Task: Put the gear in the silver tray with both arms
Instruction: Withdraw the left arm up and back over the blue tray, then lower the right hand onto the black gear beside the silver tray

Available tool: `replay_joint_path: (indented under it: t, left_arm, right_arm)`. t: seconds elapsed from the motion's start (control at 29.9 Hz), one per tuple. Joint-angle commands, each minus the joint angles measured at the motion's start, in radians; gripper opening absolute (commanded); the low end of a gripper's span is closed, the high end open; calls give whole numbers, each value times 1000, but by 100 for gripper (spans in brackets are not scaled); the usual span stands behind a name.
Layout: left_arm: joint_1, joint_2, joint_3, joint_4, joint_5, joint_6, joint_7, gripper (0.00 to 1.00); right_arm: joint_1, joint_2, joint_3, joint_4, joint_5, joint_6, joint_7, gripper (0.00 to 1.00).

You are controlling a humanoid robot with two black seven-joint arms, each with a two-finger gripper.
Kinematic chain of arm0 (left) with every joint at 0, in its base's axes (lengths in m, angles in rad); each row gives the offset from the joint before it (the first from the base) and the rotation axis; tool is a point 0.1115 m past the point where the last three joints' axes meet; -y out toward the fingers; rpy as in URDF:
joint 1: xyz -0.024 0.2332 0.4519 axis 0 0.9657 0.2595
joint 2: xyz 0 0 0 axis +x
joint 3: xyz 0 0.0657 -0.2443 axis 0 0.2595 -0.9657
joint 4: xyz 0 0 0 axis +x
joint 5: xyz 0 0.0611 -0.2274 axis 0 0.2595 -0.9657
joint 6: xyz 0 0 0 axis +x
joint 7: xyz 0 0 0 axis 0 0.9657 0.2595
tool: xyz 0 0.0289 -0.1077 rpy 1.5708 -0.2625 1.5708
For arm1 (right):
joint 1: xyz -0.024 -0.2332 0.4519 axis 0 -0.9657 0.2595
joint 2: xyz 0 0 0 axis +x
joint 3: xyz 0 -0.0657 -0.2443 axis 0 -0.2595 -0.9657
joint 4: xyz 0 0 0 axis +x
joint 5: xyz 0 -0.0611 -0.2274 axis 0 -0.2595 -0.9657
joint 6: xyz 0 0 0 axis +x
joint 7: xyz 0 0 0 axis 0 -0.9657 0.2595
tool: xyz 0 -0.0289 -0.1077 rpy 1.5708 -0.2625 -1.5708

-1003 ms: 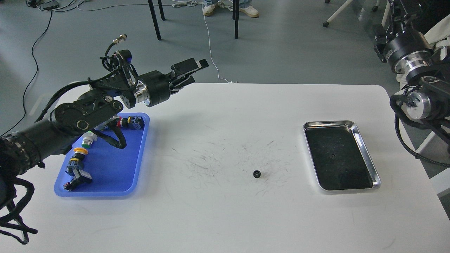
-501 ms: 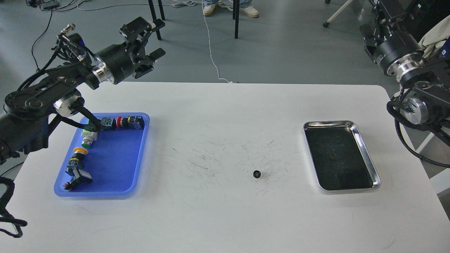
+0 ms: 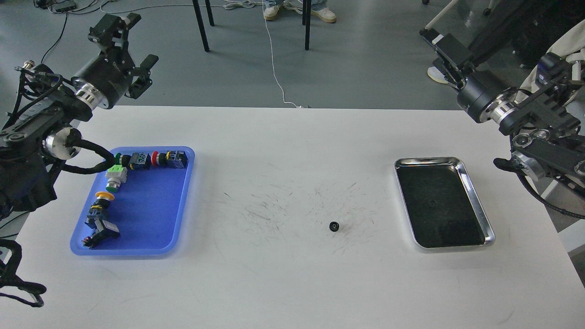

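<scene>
Gear [image 3: 334, 225]: small, black, toothed, flat on white table [image 3: 292, 283], left of silver tray [image 3: 477, 201] and well apart from it; likely rigid, light, prone to slipping. Grip across opposite teeth, fingertips low to surface. Left gripper [image 3: 130, 50] fingers spread, empty, far left of tray; right gripper [image 3: 441, 39] empty, whether open or closed cannot be told.

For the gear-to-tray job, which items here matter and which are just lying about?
Belongs to the job:
gear
silver tray
left gripper
right gripper

Just lying about:
blue tray
push-button switches inside it
</scene>
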Motion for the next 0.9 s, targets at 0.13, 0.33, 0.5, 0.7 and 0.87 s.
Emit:
replay_joint_path:
  t: [0.13, 0.33, 0.5, 0.7, 0.87]
  left_arm:
    - [30, -11, -55, 50, -77, 0, 114, 99]
    - [32, -44, -106, 85, -107, 0, 173, 99]
    - [38, -53, -146, 96, -122, 0, 185, 99]
    - [64, -44, -128, 103, -120, 0, 205, 99]
    - [75, -35, -135, 110, -123, 0, 242, 99]
  right_arm:
    - [6, 29, -81, -3, -393, 1, 0, 96]
    - [35, 49, -155, -9, -641, 5, 0, 96]
    - [98, 67, -274, -10, -793, 5, 0, 96]
    - [188, 130, -383, -10, -933, 5, 0, 96]
    - [238, 202, -439, -10, -1002, 6, 0, 96]
